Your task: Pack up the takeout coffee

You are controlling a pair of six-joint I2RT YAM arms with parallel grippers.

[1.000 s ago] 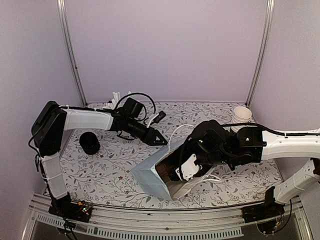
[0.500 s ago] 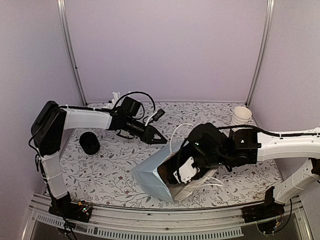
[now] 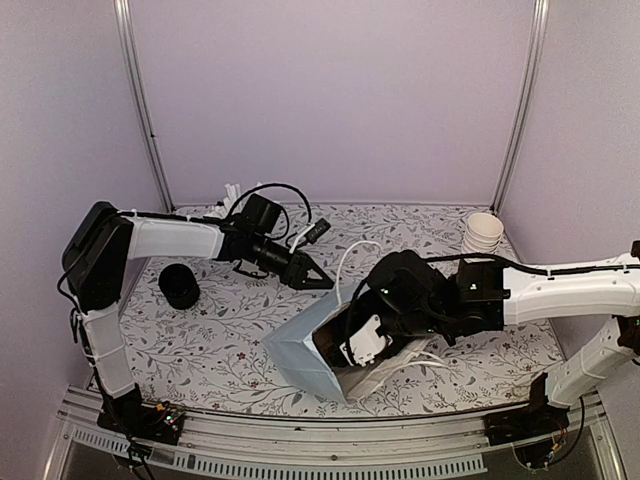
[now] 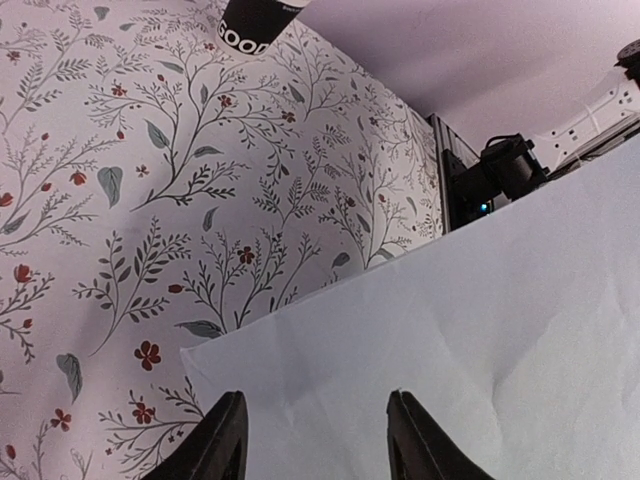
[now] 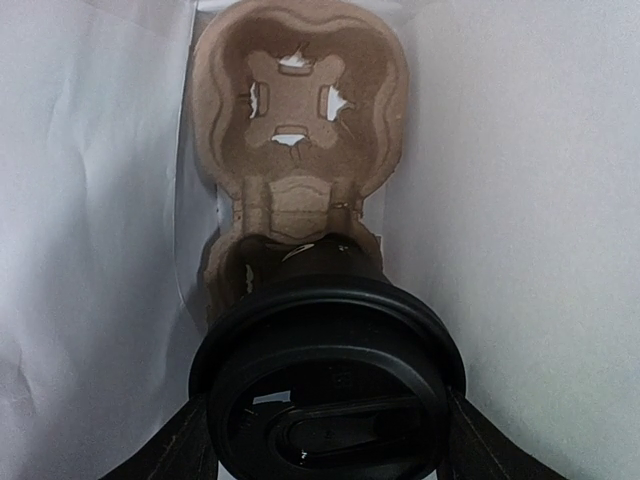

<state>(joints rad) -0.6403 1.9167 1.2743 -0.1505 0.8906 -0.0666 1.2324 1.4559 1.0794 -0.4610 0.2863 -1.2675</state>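
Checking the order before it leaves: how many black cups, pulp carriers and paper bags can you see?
Black cups: 2 (lidded cup, table cup)
Pulp carrier: 1
Paper bag: 1
Total: 4

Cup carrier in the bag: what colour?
The carrier is plain brown moulded pulp; best seen in the right wrist view.
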